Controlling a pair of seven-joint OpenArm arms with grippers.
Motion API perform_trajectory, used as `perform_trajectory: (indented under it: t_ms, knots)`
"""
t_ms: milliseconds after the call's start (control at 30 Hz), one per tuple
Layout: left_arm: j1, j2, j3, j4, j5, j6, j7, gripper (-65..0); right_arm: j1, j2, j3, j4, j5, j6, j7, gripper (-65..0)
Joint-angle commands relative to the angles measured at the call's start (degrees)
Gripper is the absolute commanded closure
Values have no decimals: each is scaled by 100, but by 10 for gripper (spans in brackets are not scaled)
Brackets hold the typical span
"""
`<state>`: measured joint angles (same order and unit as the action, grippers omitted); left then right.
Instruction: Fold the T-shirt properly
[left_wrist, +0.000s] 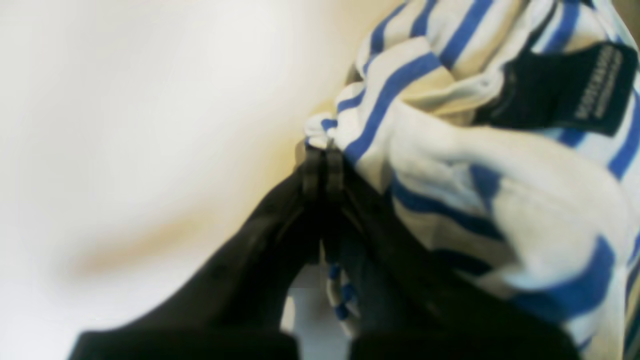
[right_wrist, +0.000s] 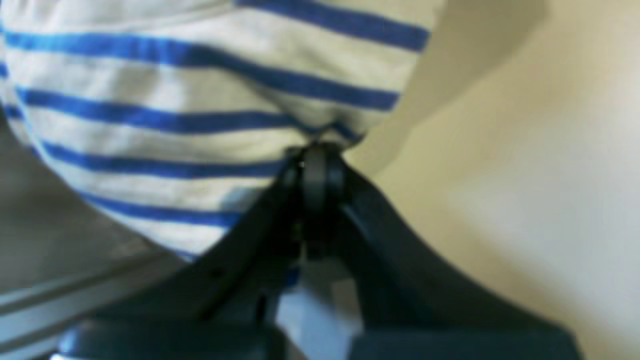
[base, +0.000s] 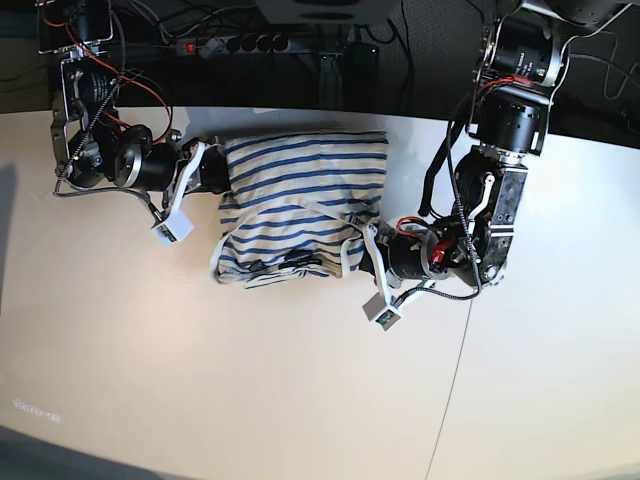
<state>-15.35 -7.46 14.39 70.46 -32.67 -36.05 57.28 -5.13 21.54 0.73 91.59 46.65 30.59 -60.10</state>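
Observation:
The T-shirt (base: 300, 190), cream-white with thin blue stripes, is held up between my grippers, bunched and partly folded, above the back middle of the table. My left gripper (base: 362, 250) is at its near right edge. In the left wrist view this left gripper (left_wrist: 322, 150) is shut on a pinch of striped T-shirt (left_wrist: 450, 150), with the dark label (left_wrist: 565, 90) to the right. My right gripper (base: 222, 172) is at the shirt's far left edge. The right wrist view shows the right gripper (right_wrist: 320, 152) shut on a fold of the T-shirt (right_wrist: 175, 100), which is raised off the table.
The light table (base: 200, 380) has a seam line (base: 455, 370) running down its right part. Behind the back edge lie a power strip (base: 235, 43) and cables. The right arm's base (base: 85, 110) stands far left, the left arm's column (base: 510, 110) far right.

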Motion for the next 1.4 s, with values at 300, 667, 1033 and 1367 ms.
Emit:
perform_trajectory:
  t_ms: [300,667,1033,1367]
  knots:
    - [-811,-271,-214,127,-103,-39,-50,0,52,-186,179,72,-17,391,177,0]
    - [-726,-977,-1202,302,-994,-42,656,0,31,136,892,87,83,393,79,0]
    - [1670,-1829,-2892,2216,-1965,-219,1187,0,-1598,704,1884,782,634,398,-127,0]
    - [4710,-1823,-3724,2977,-1381,-395,155,0,-3792,682,2028,872,614,396,-116,0]
